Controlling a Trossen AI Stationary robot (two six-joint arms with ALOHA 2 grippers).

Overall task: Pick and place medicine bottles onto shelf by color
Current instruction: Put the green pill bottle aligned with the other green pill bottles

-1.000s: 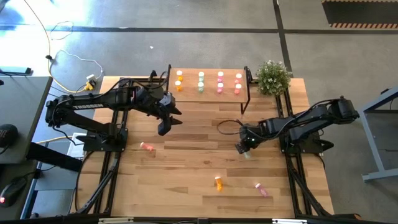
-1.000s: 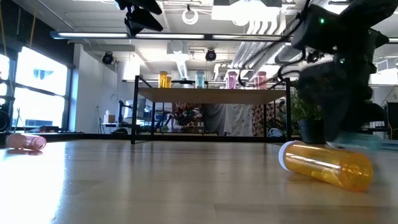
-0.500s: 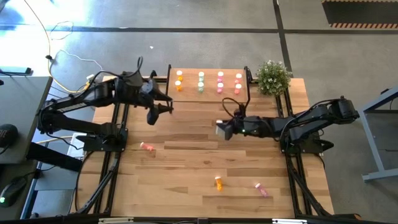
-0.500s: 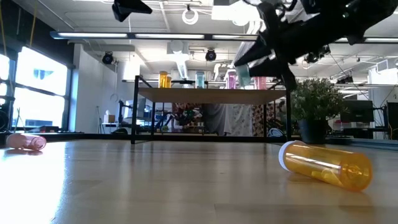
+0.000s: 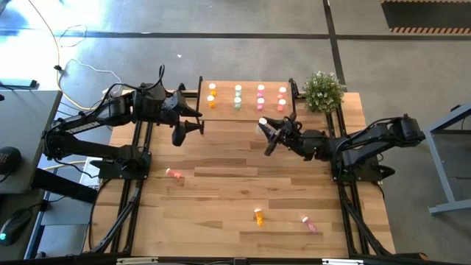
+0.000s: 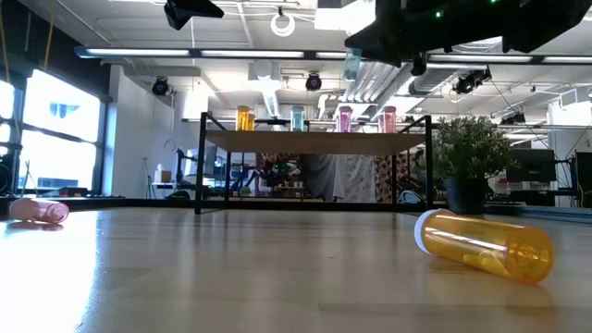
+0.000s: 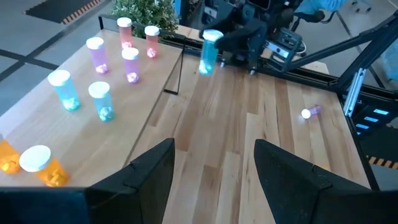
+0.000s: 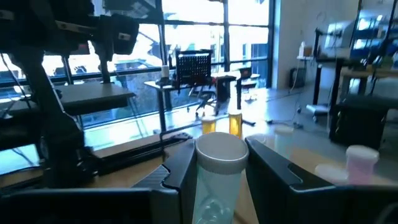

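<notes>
Since the earlier frame my right gripper (image 5: 266, 126) had risen toward the shelf (image 5: 249, 112), clamped on a pale green bottle (image 7: 209, 52). It probably belonged beside the green pair (image 7: 84, 98); keep it upright. My left gripper (image 5: 184, 132), fingers apart, waited upper left.

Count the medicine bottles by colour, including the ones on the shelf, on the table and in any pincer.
Orange bottles: 3
Pale green bottles: 3
Pink or reddish-pink bottles: 6
Total: 12

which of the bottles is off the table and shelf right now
The pale green bottle in the right gripper, held upright in the air; the others stand on the shelf or lie on the table.
</notes>
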